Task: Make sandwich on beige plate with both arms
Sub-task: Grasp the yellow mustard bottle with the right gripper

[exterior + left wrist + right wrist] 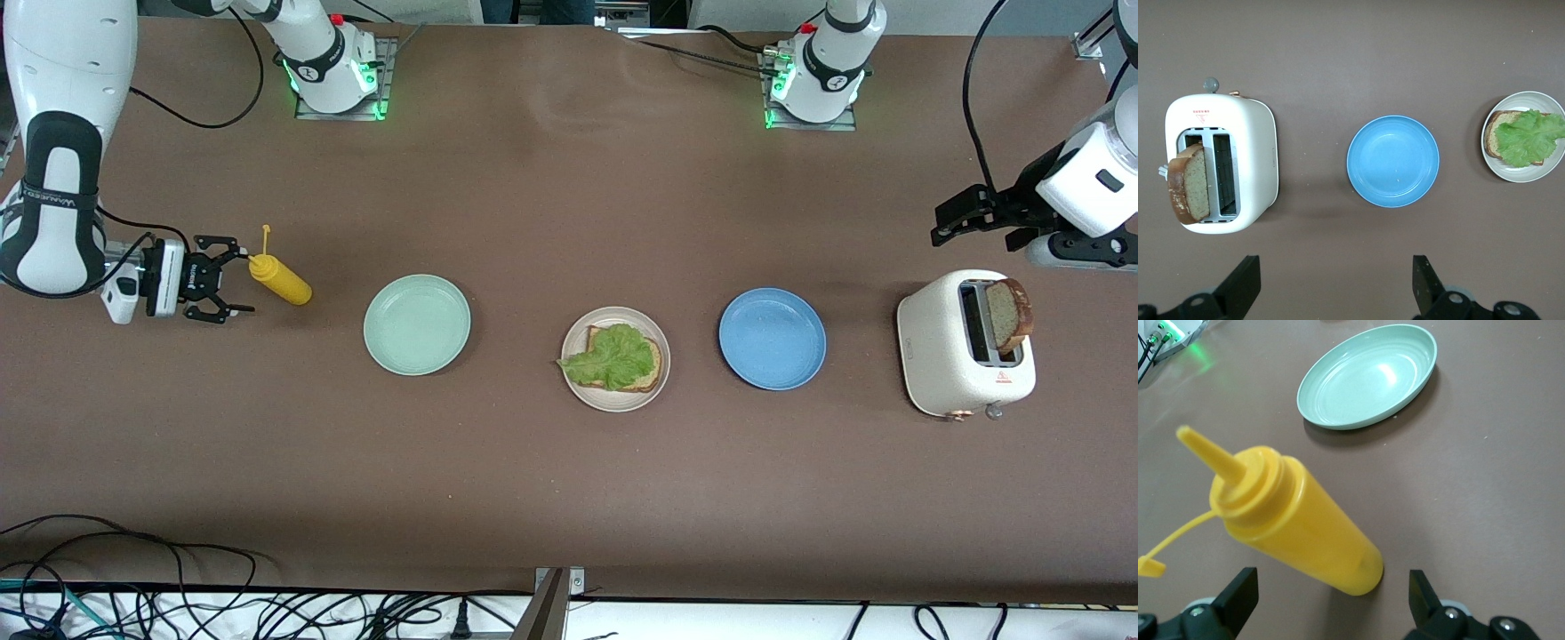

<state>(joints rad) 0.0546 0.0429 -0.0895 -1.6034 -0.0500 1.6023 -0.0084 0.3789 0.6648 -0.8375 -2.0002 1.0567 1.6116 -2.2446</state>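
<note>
The beige plate (615, 402) sits mid-table and holds one bread slice (657, 359) with a green lettuce leaf (613, 356) on top. A second bread slice (1012, 313) stands in a slot of the white toaster (942, 347). My left gripper (944, 222) is open and empty, up over the table by the toaster. The left wrist view shows the toaster (1251, 133), its slice (1191, 183), the plate (1521, 175) and the lettuce (1528, 137). My right gripper (238, 280) is open and empty, right beside a yellow squeeze bottle (283, 282).
A mint green plate (417, 324) lies between the bottle and the beige plate, and a blue plate (772, 338) lies between the beige plate and the toaster. The right wrist view shows the bottle (1305, 533) between my open fingers and the mint plate (1368, 377).
</note>
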